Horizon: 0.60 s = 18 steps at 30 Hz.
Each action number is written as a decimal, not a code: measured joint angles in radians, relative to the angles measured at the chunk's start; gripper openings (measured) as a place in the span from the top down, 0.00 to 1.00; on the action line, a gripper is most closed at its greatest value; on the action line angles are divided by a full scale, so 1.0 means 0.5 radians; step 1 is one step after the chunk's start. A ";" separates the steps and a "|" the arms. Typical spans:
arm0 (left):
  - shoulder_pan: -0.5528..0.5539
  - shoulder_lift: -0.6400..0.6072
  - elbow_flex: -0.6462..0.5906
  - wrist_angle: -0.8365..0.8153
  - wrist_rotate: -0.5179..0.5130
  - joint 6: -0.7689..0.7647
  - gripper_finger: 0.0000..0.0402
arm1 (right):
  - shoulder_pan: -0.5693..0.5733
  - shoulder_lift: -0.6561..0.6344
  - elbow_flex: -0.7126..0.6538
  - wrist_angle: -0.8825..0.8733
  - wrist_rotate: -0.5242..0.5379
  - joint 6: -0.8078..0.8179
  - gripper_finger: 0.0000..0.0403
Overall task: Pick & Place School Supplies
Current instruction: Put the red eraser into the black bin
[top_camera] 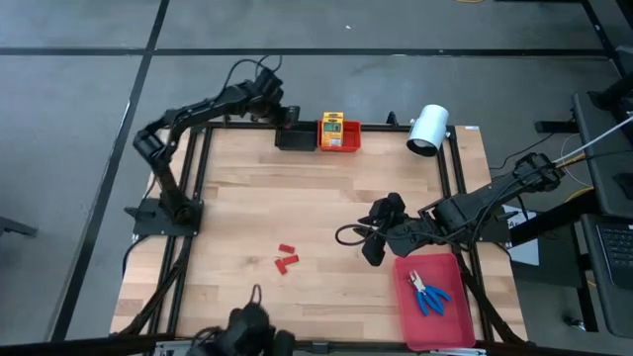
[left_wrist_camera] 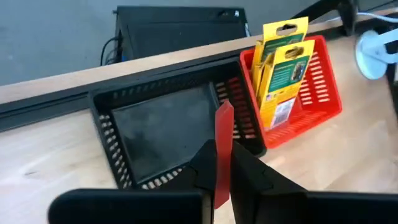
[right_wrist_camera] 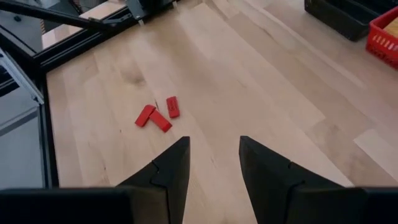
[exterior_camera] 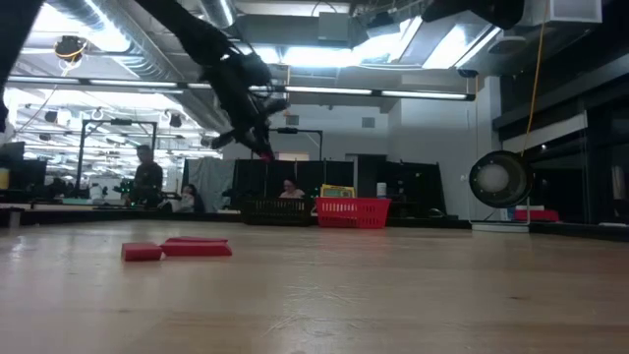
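A thin red piece [left_wrist_camera: 224, 121] stands between the fingers of my left gripper [left_wrist_camera: 222, 155], which is shut on it above the black bin [left_wrist_camera: 161, 134] at the table's far edge. My left gripper [top_camera: 282, 111] also shows in the high view. Beside the black bin, the red bin [left_wrist_camera: 311, 102] holds yellow-and-green boxes [left_wrist_camera: 285, 68] standing on end. Three more red pieces [right_wrist_camera: 155, 116] lie flat on the table's middle. My right gripper [right_wrist_camera: 214, 146] hovers open to their right, touching nothing. A blue-handled tool lies in the flat red tray [top_camera: 440, 326]. My left gripper pinches the red piece by its upper part [left_wrist_camera: 221, 144] between its two fingers, which slant down from above. The piece's lower end [left_wrist_camera: 224, 111] sticks out past the fingertips. It is lifted clear, over the black bin's open top.
A white cylinder [top_camera: 428, 130] lies at the table's far right corner. The dark frame rails [top_camera: 193, 198] run along the table's left and right sides. Bare wood lies between the loose red pieces [top_camera: 287, 260] and the bins.
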State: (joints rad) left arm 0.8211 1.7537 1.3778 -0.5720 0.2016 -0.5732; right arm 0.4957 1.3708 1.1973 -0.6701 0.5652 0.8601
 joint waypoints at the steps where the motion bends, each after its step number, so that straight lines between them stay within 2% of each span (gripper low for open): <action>1: -0.001 0.053 0.054 -0.017 -0.002 -0.016 0.96 | -0.001 0.000 -0.001 -0.001 0.007 0.013 0.65; 7: -0.006 0.257 0.104 -0.042 -0.122 -0.189 0.96 | 0.009 -0.010 -0.001 -0.094 0.045 0.120 0.65; 18: -0.019 0.369 0.104 -0.083 -0.262 -0.249 0.96 | 0.100 -0.030 -0.001 -0.205 0.152 0.276 0.65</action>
State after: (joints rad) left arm 0.8117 1.9385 1.4296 -0.6136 0.0706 -0.6975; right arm 0.5457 1.3560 1.1969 -0.7723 0.6415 0.9982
